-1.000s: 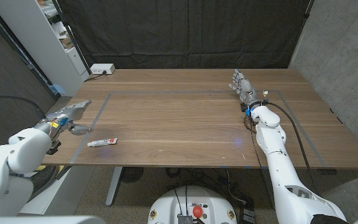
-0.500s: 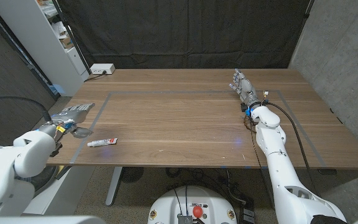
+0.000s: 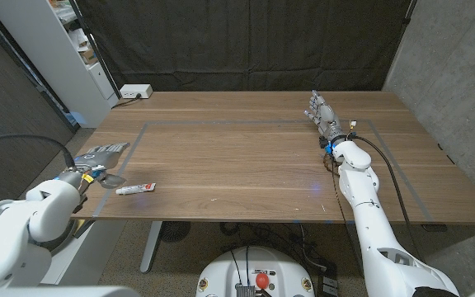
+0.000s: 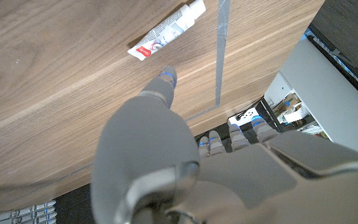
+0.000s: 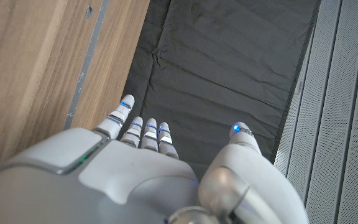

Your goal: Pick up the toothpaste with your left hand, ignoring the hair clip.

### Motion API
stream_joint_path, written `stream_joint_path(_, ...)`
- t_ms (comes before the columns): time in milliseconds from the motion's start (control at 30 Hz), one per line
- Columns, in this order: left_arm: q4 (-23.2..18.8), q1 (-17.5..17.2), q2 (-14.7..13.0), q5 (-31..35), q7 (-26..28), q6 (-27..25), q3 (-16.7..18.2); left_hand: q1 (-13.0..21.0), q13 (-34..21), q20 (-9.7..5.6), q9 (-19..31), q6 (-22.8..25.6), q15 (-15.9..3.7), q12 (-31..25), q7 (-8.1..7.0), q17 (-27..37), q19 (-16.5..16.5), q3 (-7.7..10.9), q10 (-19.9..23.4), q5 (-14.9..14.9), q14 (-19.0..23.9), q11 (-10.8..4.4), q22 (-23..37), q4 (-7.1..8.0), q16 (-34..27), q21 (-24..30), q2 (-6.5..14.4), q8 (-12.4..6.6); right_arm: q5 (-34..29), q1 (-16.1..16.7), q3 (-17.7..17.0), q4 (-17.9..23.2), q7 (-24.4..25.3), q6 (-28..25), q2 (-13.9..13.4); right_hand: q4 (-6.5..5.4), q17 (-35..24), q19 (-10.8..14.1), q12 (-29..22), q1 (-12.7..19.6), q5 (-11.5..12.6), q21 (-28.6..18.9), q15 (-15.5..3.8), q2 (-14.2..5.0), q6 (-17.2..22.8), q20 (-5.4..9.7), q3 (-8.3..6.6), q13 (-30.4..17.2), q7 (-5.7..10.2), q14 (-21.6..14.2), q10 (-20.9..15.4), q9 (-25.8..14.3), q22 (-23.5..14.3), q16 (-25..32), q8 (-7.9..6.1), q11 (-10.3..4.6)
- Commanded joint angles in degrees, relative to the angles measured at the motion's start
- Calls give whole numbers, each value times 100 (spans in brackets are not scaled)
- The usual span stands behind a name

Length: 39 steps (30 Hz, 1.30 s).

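Observation:
The toothpaste [image 3: 136, 189] is a small white tube with a red end, lying flat near the table's front left. It lies just inside the grey tape line [image 3: 119, 169]. My left hand [image 3: 97, 161] hovers to the left of it over the table's left edge, fingers spread and holding nothing. In the left wrist view the toothpaste [image 4: 166, 31] lies a little beyond my thumb tip [image 4: 166, 78], not touching it. My right hand [image 3: 322, 111] stays at the far right of the table with straight, parted fingers [image 5: 138, 127] and nothing in it.
A grey tape rectangle [image 3: 221, 123] marks the middle of the wooden table [image 3: 246, 173]. A white power strip [image 3: 136, 91] lies at the back left corner. A white shelf unit [image 3: 72, 58] stands off the left side, and a black curtain [image 3: 246, 41] hangs behind.
My left hand has shifted slightly toward the near edge and closer to the toothpaste, with its forearm dropping lower. The toothpaste and right hand have not moved.

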State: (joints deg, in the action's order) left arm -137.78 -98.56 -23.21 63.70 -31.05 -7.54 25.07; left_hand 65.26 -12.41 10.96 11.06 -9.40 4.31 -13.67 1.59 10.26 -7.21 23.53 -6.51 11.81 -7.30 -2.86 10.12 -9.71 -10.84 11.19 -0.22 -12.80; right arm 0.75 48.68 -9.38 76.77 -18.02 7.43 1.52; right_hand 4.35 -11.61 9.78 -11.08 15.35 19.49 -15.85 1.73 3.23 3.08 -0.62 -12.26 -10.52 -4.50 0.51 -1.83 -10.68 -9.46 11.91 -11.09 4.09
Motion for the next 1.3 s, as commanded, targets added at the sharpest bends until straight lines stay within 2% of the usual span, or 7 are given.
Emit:
stream_joint_path(33,97,-78,73,43,201,-73,-116,63,-16,-18,12,56,1,-51,-20,13,9,18,59,-42,39,-19,19,35,-42,20,11,-33,-8,14,28,32,27,-9,6,19,-10,57,-3,42,36,29,42,-17,19,20,-13,-23,3,-50,-33,-10,-21,9,-18,2)
stream_joint_path(500,155,-101,32,173,188,-246,-239,74,-32,-48,11,427,-53,-178,-171,12,23,-20,392,-83,98,-212,20,58,-44,23,23,-129,-9,4,36,-16,50,2,26,22,-16,68,-2,43,44,61,37,-19,20,22,-4,-23,5,-48,-31,-11,-22,9,-18,-4)
stream_joint_path(733,218,-103,-36,396,217,-370,-384,60,-38,-64,10,525,-87,-209,-219,12,14,-40,479,-81,155,-238,20,66,-60,19,8,-146,-13,0,30,-35,60,0,36,24,-20,74,-3,45,48,79,42,-23,17,22,0,-23,6,-45,-34,-11,-23,8,-16,-6)
stream_joint_path(800,272,-95,-58,234,233,-308,-368,57,-38,-59,9,538,-84,-214,-212,12,12,-43,495,-81,165,-241,21,69,-62,19,6,-147,-18,0,29,-39,66,0,37,24,-20,75,-2,45,49,84,39,-24,19,22,1,-23,6,-45,-34,-11,-23,8,-17,-2)
stream_joint_path(1300,437,-45,-113,308,466,-568,-663,32,-49,-40,10,755,-111,-271,-257,11,25,-76,668,-71,292,-292,23,87,-89,26,6,-185,-14,-84,4,-196,45,50,44,28,-26,91,-5,47,56,118,34,-27,29,21,11,-23,11,-48,-40,-12,-24,10,-20,-11)
